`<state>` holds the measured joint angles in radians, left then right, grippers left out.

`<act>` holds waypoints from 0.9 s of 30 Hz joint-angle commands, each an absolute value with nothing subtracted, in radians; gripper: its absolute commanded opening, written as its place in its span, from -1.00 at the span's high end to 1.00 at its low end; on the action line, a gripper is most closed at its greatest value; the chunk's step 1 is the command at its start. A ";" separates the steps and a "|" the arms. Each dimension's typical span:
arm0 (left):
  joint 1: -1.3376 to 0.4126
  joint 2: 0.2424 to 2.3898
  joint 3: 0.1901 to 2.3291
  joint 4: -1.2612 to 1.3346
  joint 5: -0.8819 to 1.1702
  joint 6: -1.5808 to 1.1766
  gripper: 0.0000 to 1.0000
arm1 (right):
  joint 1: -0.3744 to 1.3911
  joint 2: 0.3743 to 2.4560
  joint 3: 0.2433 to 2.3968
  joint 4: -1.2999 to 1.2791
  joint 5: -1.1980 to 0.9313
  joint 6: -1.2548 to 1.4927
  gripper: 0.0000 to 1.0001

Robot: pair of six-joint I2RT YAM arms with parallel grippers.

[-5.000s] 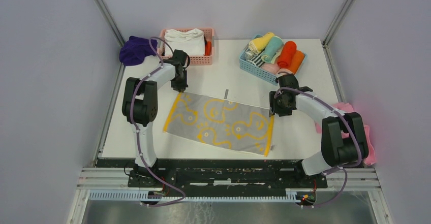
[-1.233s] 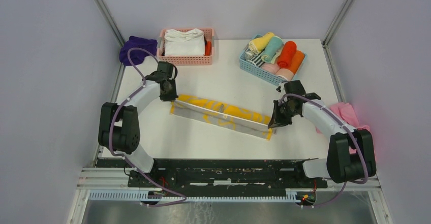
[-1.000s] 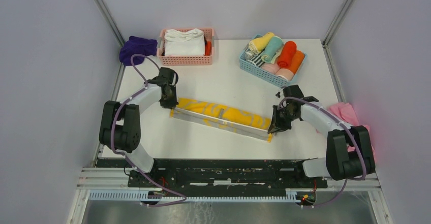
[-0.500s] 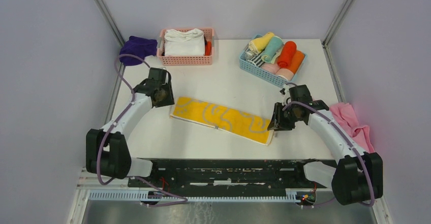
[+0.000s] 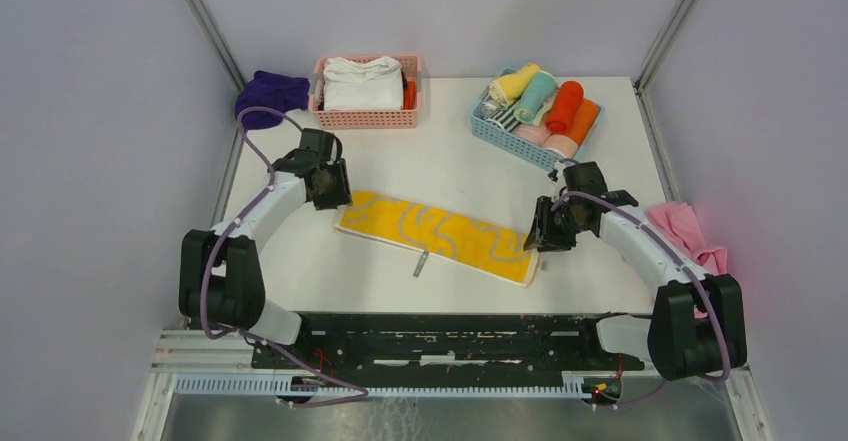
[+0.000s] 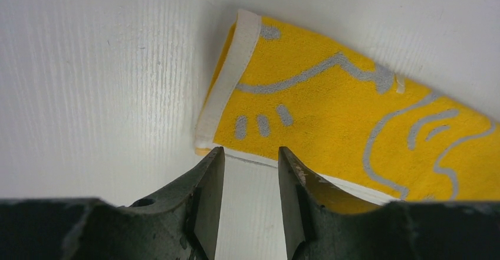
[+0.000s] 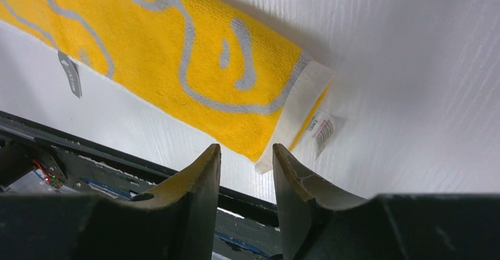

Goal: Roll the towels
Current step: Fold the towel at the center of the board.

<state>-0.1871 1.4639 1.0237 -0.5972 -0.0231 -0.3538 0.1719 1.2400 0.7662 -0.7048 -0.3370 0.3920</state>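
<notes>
A yellow towel with grey line drawings (image 5: 440,236) lies folded in half lengthwise, flat and slanted across the table's middle. My left gripper (image 5: 325,183) hangs over its far left end, open and empty. In the left wrist view the fingertips (image 6: 250,154) frame the towel's white-hemmed corner (image 6: 330,112) without gripping it. My right gripper (image 5: 548,229) is at the towel's right end, open and empty. In the right wrist view the gripper (image 7: 246,151) sits just off the towel's near right corner (image 7: 177,65), beside a barcode label (image 7: 321,131).
A pink basket (image 5: 368,118) with folded white towels stands at the back left, a purple towel (image 5: 268,96) beside it. A blue basket (image 5: 505,136) holds several rolled towels at the back right. A pink towel (image 5: 690,236) lies at the right edge. A grey tag (image 5: 421,262) sticks out of the towel's near edge.
The towel lay spread grey side up. Both grippers folded its far edge over toward me and let go. It now lies folded, yellow side up, with both grippers open.
</notes>
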 commanded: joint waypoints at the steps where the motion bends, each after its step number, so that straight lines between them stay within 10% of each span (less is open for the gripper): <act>1: -0.156 1.507 1.043 -0.545 -0.028 -0.386 0.07 | 0.173 1.264 0.778 -0.619 -0.305 0.415 0.08; 27: 0.000 1.472 0.875 -0.442 0.182 -0.434 0.05 | 0.167 1.548 0.983 -0.448 -0.194 0.368 -0.02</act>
